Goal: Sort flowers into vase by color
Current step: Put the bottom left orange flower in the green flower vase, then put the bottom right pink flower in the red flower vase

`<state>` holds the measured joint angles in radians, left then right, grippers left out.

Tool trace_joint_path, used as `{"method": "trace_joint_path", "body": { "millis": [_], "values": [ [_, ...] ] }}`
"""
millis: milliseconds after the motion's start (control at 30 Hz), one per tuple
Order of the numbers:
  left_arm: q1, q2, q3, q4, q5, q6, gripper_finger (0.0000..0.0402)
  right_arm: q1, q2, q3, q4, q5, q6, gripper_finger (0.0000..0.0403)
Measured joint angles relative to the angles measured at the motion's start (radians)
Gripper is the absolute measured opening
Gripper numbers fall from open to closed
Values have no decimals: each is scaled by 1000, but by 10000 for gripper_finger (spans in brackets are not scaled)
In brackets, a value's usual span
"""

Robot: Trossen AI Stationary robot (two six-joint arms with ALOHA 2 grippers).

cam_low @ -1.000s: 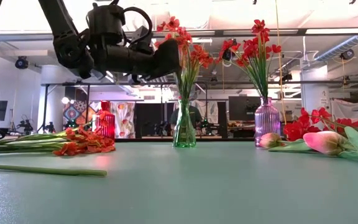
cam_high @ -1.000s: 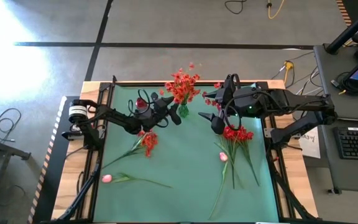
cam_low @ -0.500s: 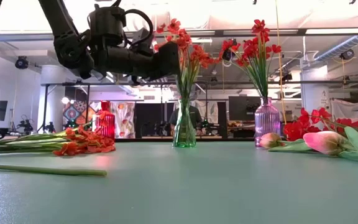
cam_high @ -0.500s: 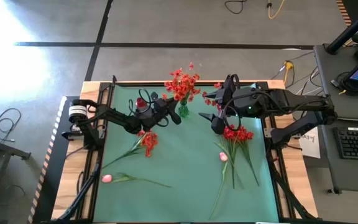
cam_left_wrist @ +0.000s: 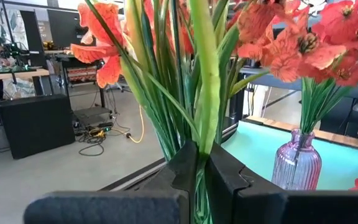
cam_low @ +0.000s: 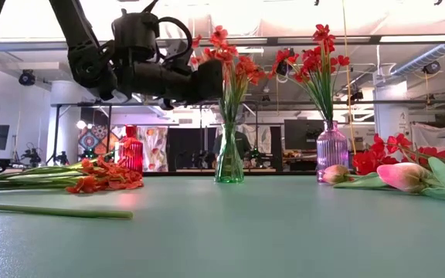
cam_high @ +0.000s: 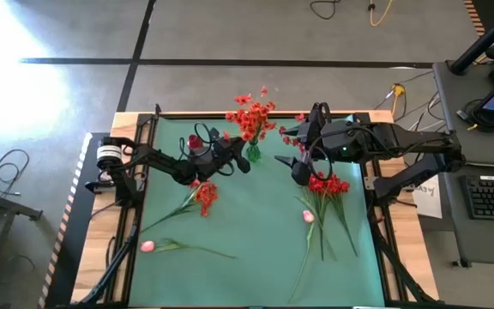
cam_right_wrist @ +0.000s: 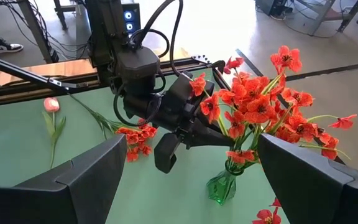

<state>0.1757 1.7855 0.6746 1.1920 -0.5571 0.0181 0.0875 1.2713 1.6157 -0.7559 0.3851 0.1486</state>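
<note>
Near the upper middle of the high view, the left gripper (cam_high: 245, 163) reaches from the left toward the green vase (cam_high: 252, 153), which stands on the green bench (cam_high: 247, 266) and carries a bunch of orange-red flowers (cam_high: 251, 116). In the left wrist view its two dark fingers (cam_left_wrist: 225, 177) are clamped on a single green stem (cam_left_wrist: 205, 93), which rises straight up between them among the other stems and orange-red blossoms of the bunch. The low view shows this gripper held level, above the bench, with its tip meeting the stems just under the blossoms and well above the vase's mouth. To the right of it in that view stands a purple vase (cam_low: 331, 151) with deep red flowers (cam_low: 315, 58). The right gripper (cam_high: 297, 161) hangs in the upper right-centre of the high view, near the purple vase; in the right wrist view its fingers (cam_right_wrist: 73, 180) are spread wide apart with nothing between them. Below it lies a pile of deep red flowers (cam_high: 327, 184) with a pink bud (cam_high: 308, 216) beside their stems. Left of centre lie loose orange-red flowers (cam_high: 204, 196), and toward the lower left a pink tulip (cam_high: 147, 246) on its long stem.
</note>
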Motion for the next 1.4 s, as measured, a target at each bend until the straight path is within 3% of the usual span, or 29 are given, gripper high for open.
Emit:
{"method": "trace_joint_path", "body": {
  "millis": [500,1033,1267,1400],
  "values": [
    [-6,0,-1,-21,-2,-1,19,0,0,0,-10,0,0,354],
    [-72,-41,-2,-91,-16,-1,190,0,0,0,-18,0,15,354],
    [-133,-102,-3,-260,-200,0,230,0,0,0,-18,0,26,354],
    [-166,-166,-3,-453,-217,-61,239,0,0,0,-34,-1,73,354]
  ]
}}
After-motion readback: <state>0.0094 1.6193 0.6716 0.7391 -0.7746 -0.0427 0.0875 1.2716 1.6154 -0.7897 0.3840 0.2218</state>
